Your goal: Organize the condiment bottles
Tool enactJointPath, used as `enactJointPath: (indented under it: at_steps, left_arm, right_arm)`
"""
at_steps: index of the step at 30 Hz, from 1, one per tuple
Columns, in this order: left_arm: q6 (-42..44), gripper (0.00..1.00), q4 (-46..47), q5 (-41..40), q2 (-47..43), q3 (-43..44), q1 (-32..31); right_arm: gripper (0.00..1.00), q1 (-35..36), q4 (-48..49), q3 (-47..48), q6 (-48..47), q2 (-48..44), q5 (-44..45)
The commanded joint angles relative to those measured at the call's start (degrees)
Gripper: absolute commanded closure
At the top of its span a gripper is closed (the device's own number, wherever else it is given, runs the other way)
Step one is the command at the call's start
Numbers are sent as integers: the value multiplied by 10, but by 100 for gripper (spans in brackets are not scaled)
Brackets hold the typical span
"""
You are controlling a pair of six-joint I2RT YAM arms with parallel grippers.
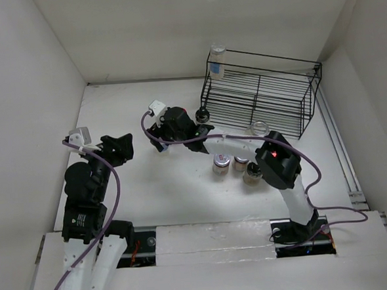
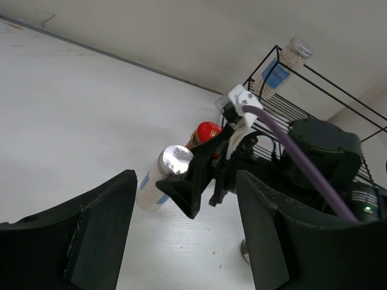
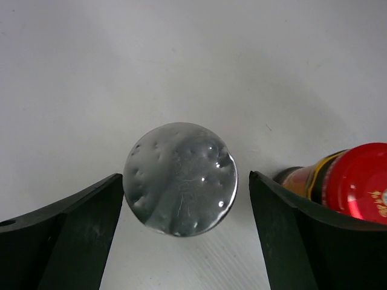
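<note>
White table (image 3: 91,60): your right gripper (image 3: 186,181), spread, straddles 1 jar (image 3: 175,157), bottle (image 3: 357,181) at 3 o'clock; likely slick, fragile glass, so pinch its body.

Black two-tier wire rack (image 1: 263,98), upright at 1 o'clock on the white matte tabletop (image 1: 132,109), just in front of the back wall. Plain white panel walls (image 1: 173,28) enclose the tabletop at 9, 12 and 3 o'clock.

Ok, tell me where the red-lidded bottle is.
In the right wrist view the red-lidded bottle sits at the right edge, beside the silver-lidded jar; the left wrist view shows it by the left end of the wire rack.
</note>
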Motion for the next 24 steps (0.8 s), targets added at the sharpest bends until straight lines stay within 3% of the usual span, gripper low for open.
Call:
enactJointPath:
  at_steps: [1,6,8,12,19,24]
  left_arm:
    - [7,38,20,13,3,4,3]
    - [7,38,20,26,3,4,3]
    - [7,38,20,31,10,4,3]
    - [7,38,20,31,10,4,3]
    - [7,38,20,31,10,4,3]
    - [7,38,20,38,10,4,3]
  right_arm:
    - [13,0,15,43,2,15,8]
    - [31,0,90,20,15,0,21]
    - [45,0,125,-9,30,-25,26]
    - [57,0,146,-15,30,-63,26]
    - [59,0,153,-69,18,-204,45]
    - [57,-96,123,-59,5,-284,40]
